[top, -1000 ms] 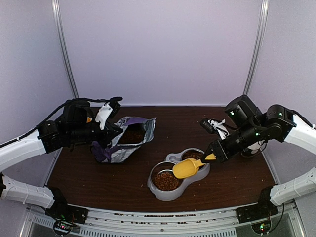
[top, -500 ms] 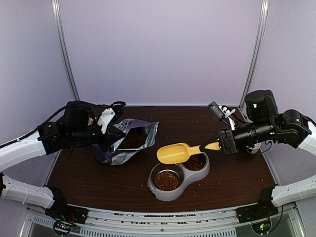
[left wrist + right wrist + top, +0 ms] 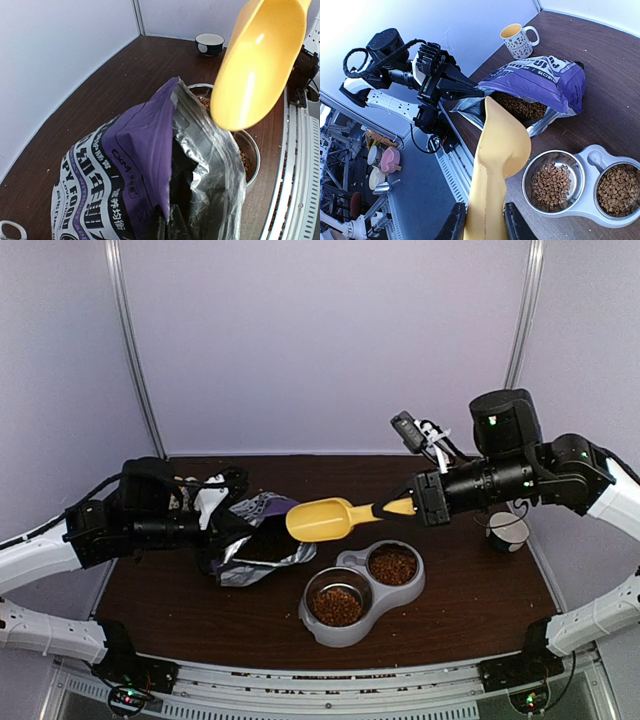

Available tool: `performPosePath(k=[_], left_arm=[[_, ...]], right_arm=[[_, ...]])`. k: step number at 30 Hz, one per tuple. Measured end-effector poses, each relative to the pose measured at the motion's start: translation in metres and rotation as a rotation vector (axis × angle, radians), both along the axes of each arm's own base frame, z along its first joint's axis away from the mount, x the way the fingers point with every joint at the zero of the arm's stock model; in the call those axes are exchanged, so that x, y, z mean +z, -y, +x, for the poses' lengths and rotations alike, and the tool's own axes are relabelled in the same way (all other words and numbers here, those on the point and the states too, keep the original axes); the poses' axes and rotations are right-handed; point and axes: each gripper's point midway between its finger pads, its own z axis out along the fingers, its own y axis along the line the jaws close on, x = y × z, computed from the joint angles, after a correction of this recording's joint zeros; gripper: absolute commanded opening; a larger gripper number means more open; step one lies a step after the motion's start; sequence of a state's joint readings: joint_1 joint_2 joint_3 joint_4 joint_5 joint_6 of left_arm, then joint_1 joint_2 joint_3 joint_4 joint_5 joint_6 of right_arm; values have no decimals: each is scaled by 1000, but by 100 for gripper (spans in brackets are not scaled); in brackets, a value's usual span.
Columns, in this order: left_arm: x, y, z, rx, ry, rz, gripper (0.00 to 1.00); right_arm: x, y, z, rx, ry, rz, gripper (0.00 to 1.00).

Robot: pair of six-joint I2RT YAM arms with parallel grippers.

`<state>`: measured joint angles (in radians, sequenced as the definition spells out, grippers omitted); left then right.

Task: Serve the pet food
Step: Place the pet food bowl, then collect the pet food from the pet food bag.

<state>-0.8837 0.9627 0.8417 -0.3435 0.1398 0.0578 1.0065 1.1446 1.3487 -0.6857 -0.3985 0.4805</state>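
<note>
Reddish-brown pet food fills both bowls (image 3: 337, 607) of a grey double feeder (image 3: 350, 560) and shows inside the open purple-and-white bag (image 3: 520, 106). My left gripper (image 3: 215, 525) is shut on the bag's rim (image 3: 167, 225) and holds the bag (image 3: 250, 545) with its mouth open toward the right. My right gripper (image 3: 415, 506) is shut on the handle of a yellow scoop (image 3: 325, 520). It holds the scoop level in the air, its bowl just above and right of the bag's mouth. The scoop also shows in the left wrist view (image 3: 260, 60) and the right wrist view (image 3: 500, 145). No kibble shows on it.
A small black-and-white bowl (image 3: 507, 530) stands at the right edge of the brown table. The feeder sits at the front middle, its rim below the scoop in the right wrist view (image 3: 590, 215). White walls close the table at the back and sides.
My right gripper lifted the scoop from the feeder and carried it left and up to the bag's mouth. My left gripper shifted the bag and its mouth turned more toward the scoop.
</note>
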Motion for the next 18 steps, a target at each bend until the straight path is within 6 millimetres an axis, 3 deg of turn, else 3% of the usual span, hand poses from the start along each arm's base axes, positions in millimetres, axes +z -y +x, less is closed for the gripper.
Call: performPosePath(k=[6,12,18], left_arm=[[0,0,0,-4,7,3,0],[-1,2,1,-4,6,6,0],[-3,6,5,-1,9,3,0]], right_arm=[[-20,-29,9,-18,35,-155,0],[-58,-57,47,-183,108,-418,0],[-82,-105,82,-280,188,-544,0]])
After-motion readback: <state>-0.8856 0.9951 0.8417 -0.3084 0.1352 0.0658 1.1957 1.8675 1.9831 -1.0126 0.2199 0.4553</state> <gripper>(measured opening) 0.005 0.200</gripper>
